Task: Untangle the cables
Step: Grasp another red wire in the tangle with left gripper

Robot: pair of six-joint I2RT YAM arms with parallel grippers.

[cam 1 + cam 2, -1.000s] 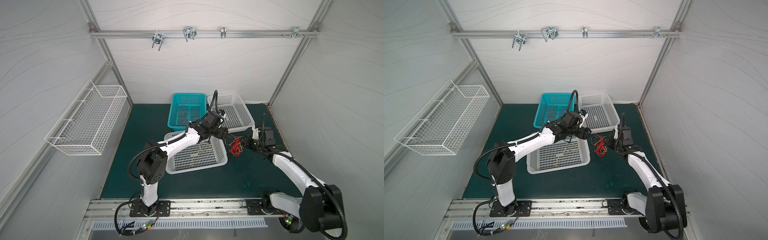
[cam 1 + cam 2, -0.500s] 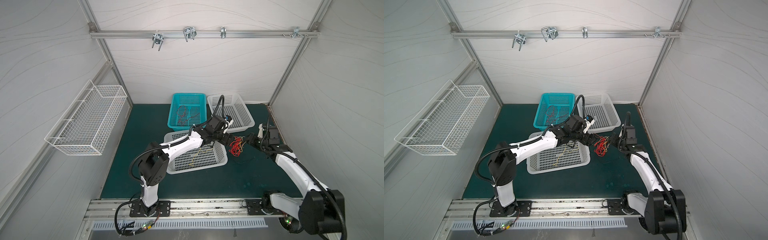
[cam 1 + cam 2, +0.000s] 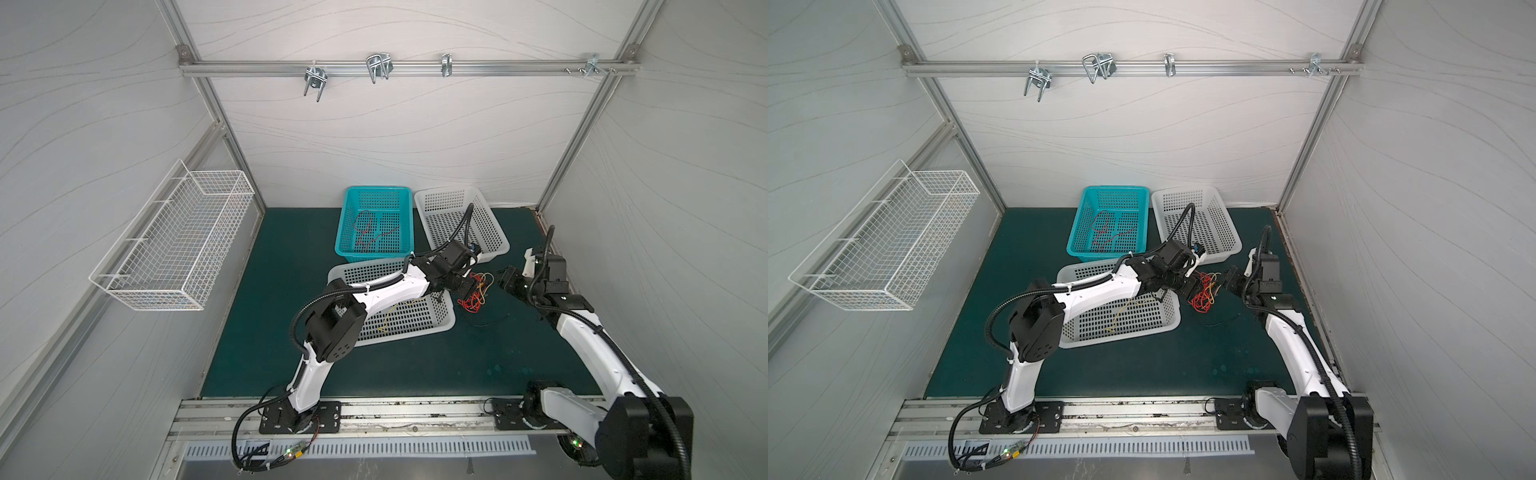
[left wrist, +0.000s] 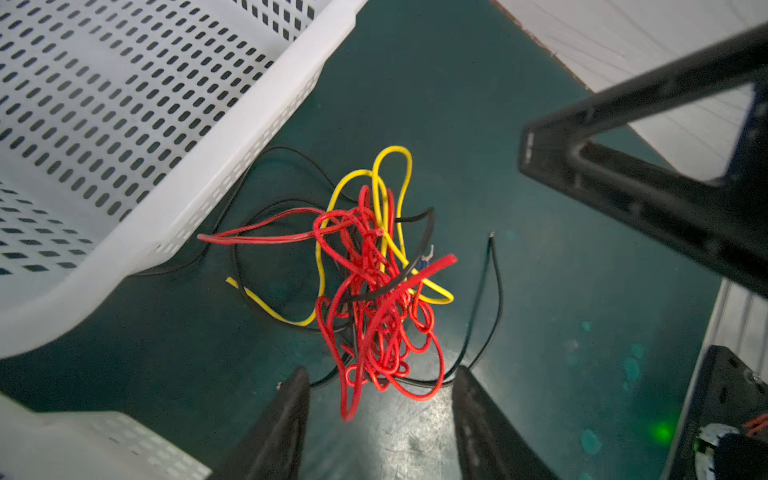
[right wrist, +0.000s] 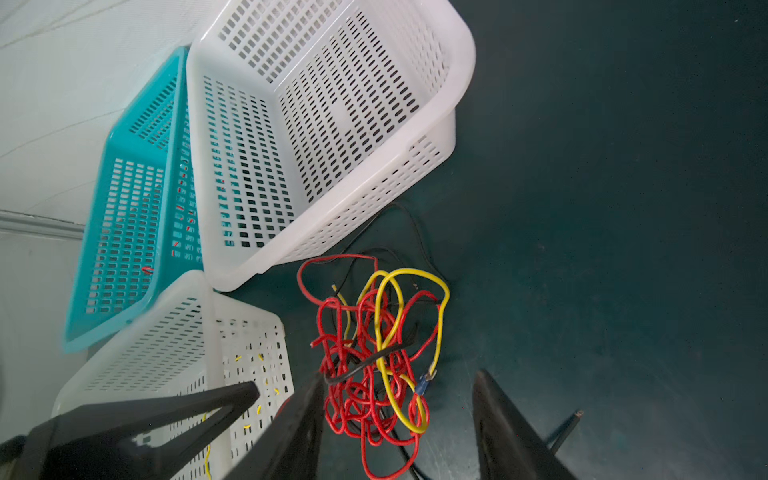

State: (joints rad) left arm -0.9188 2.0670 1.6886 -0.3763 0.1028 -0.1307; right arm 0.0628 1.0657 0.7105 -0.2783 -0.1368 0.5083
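A white wire rack (image 3: 174, 237) is seen fixed to the left wall, and further right a teal basket (image 3: 376, 220) holding a few loose red strands is flanked by the nearer white basket (image 3: 415, 328), partly hidden under the left arm, and the farther white basket (image 3: 490, 232), crossed by that arm's black hose. Just beside the nearer basket's corner, the cables (image 4: 374, 291), a red, yellow and black tangle, are shown lying on the dark green mat (image 3: 415, 365) between the left gripper (image 4: 380, 376) and the right gripper (image 5: 399, 376). Both grippers are held spread apart with nothing pinched.
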